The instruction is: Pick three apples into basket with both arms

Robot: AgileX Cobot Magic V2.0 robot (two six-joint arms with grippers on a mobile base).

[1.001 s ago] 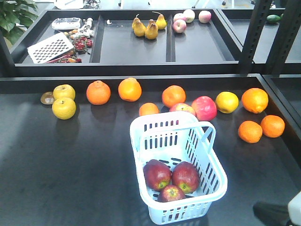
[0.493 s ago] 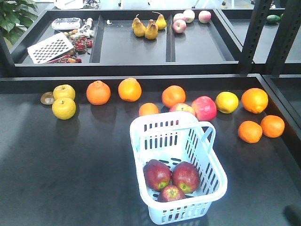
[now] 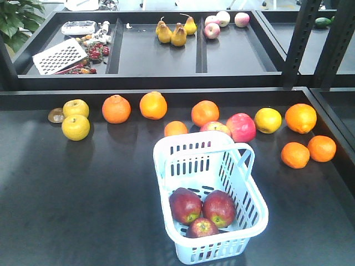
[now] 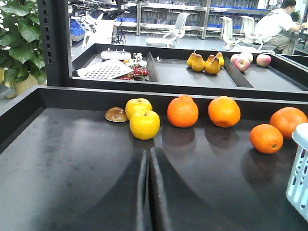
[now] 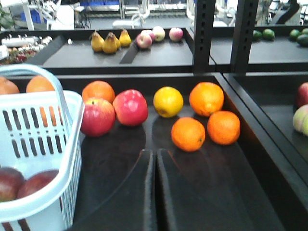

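Three apples (image 3: 202,210) lay in the basket (image 3: 244,183). Only the wrist views showed the left gripper (image 4: 148,192) and right gripper (image 5: 155,192), both closed, above the table (image 3: 83,194).

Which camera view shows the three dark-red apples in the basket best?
The front-facing view: all three apples lie unobstructed in the basket, seen from above. The right wrist view catches only two apple tops behind the basket wall. The left wrist view shows just the basket's edge, no apples.
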